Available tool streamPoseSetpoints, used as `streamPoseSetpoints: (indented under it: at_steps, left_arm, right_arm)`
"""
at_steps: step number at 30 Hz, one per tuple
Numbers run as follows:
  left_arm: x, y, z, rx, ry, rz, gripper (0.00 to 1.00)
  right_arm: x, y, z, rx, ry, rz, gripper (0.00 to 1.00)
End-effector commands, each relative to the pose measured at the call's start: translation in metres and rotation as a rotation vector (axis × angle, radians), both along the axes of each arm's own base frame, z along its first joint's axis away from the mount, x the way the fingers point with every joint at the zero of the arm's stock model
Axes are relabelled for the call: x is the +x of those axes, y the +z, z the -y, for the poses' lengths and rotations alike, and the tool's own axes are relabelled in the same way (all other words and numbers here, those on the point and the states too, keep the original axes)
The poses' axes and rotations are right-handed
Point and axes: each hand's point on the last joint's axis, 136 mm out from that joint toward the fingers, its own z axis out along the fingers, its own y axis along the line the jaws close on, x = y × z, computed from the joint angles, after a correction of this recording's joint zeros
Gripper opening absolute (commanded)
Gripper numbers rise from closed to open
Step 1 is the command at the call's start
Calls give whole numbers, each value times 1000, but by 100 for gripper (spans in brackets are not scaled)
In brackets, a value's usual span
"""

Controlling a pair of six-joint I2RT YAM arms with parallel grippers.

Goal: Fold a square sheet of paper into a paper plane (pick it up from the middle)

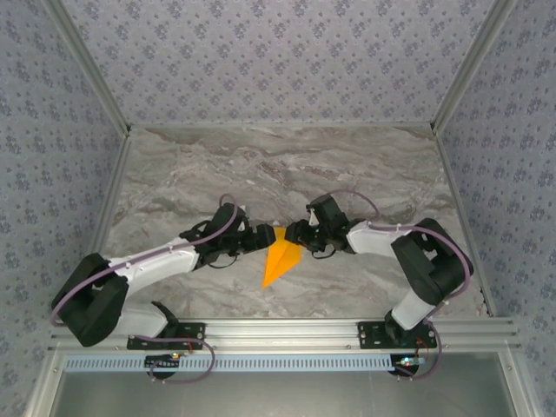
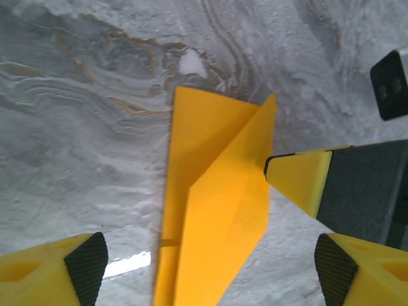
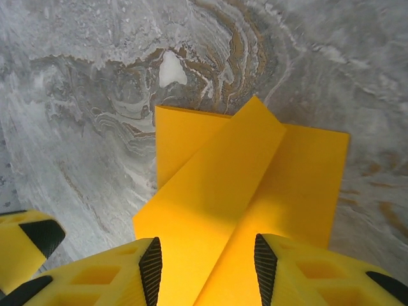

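Orange paper plane point(image 1: 280, 258) between inward-reaching arms point(image 1: 165, 257), left pincer point(image 2: 210, 268) spread wide, right pincer point(image 3: 205, 268) half-spread

Overhead, the white-and-black jointed left arm point(image 1: 148, 261) and its matching right arm point(image 1: 382, 236) bend outward from their bases, then reach inward until the wrists nearly meet. The left gripper point(image 1: 265, 236) point(image 2: 210, 268), with yellow fingers and black pads, is spread wide. The identical right gripper point(image 1: 294, 234) point(image 3: 208, 268) is parted more narrowly and seemingly clamps nothing, though the close view leaves this unsure.
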Motion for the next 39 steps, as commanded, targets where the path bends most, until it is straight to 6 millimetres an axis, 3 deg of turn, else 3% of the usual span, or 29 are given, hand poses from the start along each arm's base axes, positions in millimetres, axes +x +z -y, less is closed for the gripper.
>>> streamPoseSetpoints:
  at_steps: [1, 14, 23, 27, 32, 39]
  left_arm:
    - [3, 4, -16, 60, 30, 36, 92]
    - [3, -2, -37, 41, 90, -16, 99]
    - [5, -2, -40, -17, 89, -45, 99]
    - [4, 0, -39, -50, 86, -62, 99]
    - [4, 9, -35, -135, 77, -89, 99]
    - [1, 44, -12, -353, -17, -109, 99]
  right_arm:
    - [8, 2, -13, 22, -17, 3, 45]
    - [-6, 7, -44, 119, 42, 3, 35]
    - [-20, -5, -49, 125, 30, -6, 31]
    - [-19, -6, -49, 130, 26, 0, 19]
    - [-6, 20, -51, 206, 35, 61, 7]
    - [27, 99, -39, 431, 55, 164, 5]
